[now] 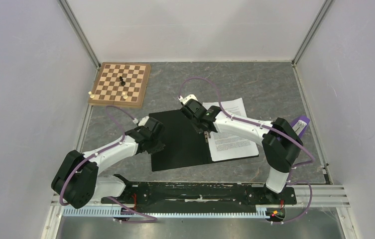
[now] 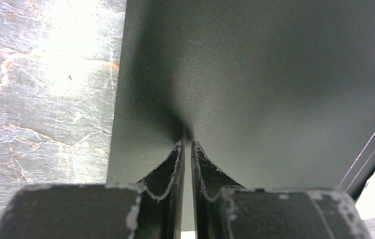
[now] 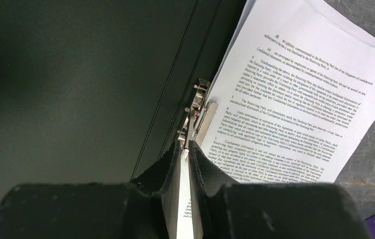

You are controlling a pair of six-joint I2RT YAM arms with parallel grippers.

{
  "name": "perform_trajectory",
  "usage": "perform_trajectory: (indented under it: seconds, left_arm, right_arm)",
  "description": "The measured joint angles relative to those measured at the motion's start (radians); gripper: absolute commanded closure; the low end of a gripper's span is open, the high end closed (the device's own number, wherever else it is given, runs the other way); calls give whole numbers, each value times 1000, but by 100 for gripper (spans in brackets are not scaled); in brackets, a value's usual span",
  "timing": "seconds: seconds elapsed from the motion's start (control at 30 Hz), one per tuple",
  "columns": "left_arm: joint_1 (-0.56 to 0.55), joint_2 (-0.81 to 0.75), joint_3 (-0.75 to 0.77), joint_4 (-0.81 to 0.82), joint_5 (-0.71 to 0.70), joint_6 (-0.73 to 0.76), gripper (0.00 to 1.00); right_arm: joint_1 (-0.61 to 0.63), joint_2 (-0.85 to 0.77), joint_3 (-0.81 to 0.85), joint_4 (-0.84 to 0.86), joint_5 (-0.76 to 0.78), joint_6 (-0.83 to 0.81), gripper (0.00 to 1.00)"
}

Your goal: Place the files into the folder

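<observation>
The folder (image 1: 180, 144) lies open and flat on the table (image 1: 255, 79), black inner faces up. I see the files (image 1: 231, 144) stacked on its right half, their printed side up and their far edge reaching past the folder's far edge. In the right wrist view the sheets (image 3: 300, 99) fan slightly at the top corner, and a metal clip (image 3: 198, 112) sits along their inner edge, beside the folder's spine creases.

My left gripper (image 1: 156, 135) is at the folder's left edge. From its wrist camera the fingers (image 2: 173, 169) are drawn together with only a sliver between them, and their tips meet the black face (image 2: 275, 74) just in from that edge. Nothing is held between them.

My right gripper (image 1: 204, 128) is over the folder's middle, at the inner edge of the files. Its fingers (image 3: 168, 174) are nearly together, with the tips at the near end of the clip. White paper shows in the slit, but I cannot tell whether they pinch a sheet, the clip, or nothing.

A chessboard (image 1: 120, 84) lies beyond the folder's far left corner. A purple object (image 1: 300, 124) lies to the folder's right.
</observation>
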Motion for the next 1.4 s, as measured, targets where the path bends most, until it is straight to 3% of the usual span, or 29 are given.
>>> perform_trajectory:
  seconds: [0.47,0.83,1.4]
  left_arm:
    - [4,15,0,-3,-3,-36,85]
    - [14,23,0,4,2,-51,85]
    - [16,25,1,5,3,-51,87]
  right_arm:
    - [6,-18,-98,21,4,12,96]
    - [7,-103,-243,146,-12,53,100]
    - [7,-95,-345,264,-68,100,100]
